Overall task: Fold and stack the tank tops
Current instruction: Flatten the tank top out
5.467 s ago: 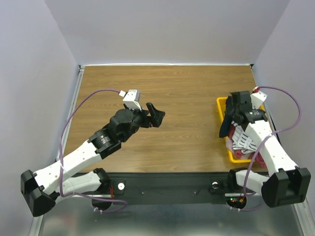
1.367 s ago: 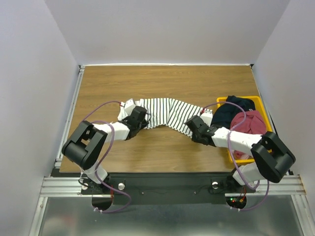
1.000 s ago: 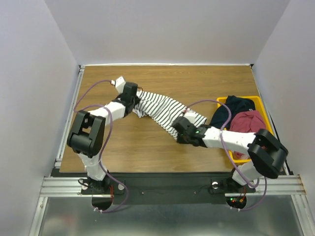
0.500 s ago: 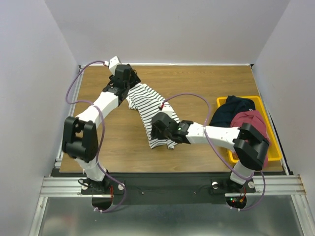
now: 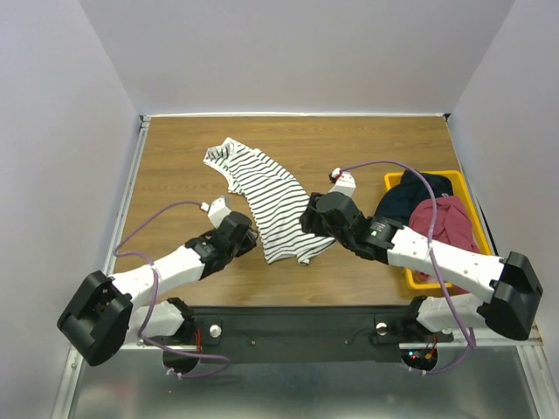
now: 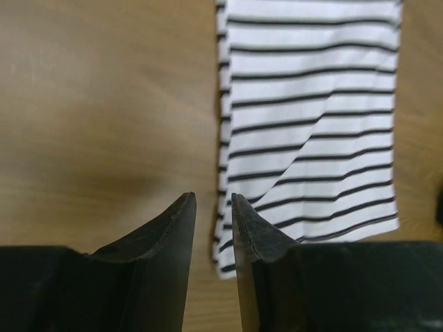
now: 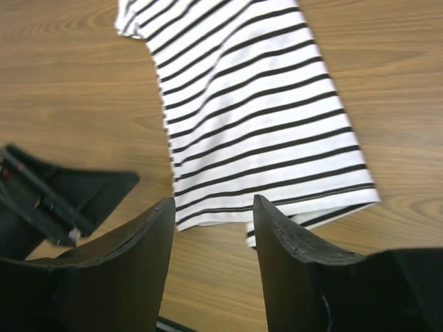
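Note:
The white tank top with thin dark stripes (image 5: 266, 196) lies spread flat on the wooden table (image 5: 367, 148), running from the far left down to the front middle. My left gripper (image 5: 251, 238) hovers just left of its near hem, its jaws a narrow gap apart with nothing between them (image 6: 213, 200). My right gripper (image 5: 307, 220) sits just right of the same hem, open and empty (image 7: 213, 204). Both wrist views show the striped cloth (image 6: 311, 104) (image 7: 249, 104) ahead of the fingers. The dark red tank top (image 5: 441, 218) lies bunched in the yellow bin (image 5: 421, 282).
The yellow bin stands at the table's right edge and also holds a dark navy garment (image 5: 410, 196). Grey walls close in the table on three sides. A metal rail (image 5: 131, 183) runs along the left edge. The left gripper's black body (image 7: 62, 200) shows in the right wrist view.
Both grippers have let go of the striped top, which now lies flat. The left arm has drawn back from the far left corner to the near hem; the right gripper has shifted right.

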{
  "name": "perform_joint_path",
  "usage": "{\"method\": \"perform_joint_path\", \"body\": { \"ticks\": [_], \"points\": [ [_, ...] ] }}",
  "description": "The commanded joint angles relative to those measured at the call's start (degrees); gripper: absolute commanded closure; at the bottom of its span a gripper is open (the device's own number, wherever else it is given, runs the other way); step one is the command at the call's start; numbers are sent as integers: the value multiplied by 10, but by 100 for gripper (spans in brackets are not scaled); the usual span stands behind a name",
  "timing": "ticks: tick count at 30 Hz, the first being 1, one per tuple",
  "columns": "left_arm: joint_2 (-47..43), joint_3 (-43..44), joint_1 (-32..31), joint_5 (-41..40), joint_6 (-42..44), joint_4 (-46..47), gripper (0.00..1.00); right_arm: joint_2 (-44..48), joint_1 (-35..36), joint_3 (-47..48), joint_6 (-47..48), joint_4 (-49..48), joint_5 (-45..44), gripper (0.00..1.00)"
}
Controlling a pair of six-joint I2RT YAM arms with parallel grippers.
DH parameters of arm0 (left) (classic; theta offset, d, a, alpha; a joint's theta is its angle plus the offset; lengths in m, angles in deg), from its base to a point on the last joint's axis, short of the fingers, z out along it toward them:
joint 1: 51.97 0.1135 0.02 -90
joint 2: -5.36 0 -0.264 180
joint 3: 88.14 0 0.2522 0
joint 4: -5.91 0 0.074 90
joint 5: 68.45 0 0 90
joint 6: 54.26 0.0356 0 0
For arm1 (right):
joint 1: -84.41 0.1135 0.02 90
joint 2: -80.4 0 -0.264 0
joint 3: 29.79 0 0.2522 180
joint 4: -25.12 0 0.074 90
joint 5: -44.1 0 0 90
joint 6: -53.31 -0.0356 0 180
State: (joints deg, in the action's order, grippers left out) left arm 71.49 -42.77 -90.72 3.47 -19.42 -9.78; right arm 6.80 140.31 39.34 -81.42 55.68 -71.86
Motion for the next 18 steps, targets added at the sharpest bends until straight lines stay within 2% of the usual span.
{"method": "perform_joint_path", "body": {
  "ticks": [1, 6, 8, 13, 18],
  "points": [
    [-32, -35, -54, -19, -100, -4, 62, 35, -26, -34, 6, 13, -13, 46],
    [-7, -48, -89, -12, -109, 16, 51, 52, -37, -68, -2, 16, -9, 46],
    [3, -46, -93, 5, -100, 52, 50, 51, -40, -82, -8, 15, -10, 46],
    [41, -38, -100, 10, -107, 48, 54, 50, -40, -100, -18, 16, -9, 47],
    [34, -48, -108, -1, -146, 32, 59, 62, -42, -113, -20, 17, -16, 47]
  ]
}}
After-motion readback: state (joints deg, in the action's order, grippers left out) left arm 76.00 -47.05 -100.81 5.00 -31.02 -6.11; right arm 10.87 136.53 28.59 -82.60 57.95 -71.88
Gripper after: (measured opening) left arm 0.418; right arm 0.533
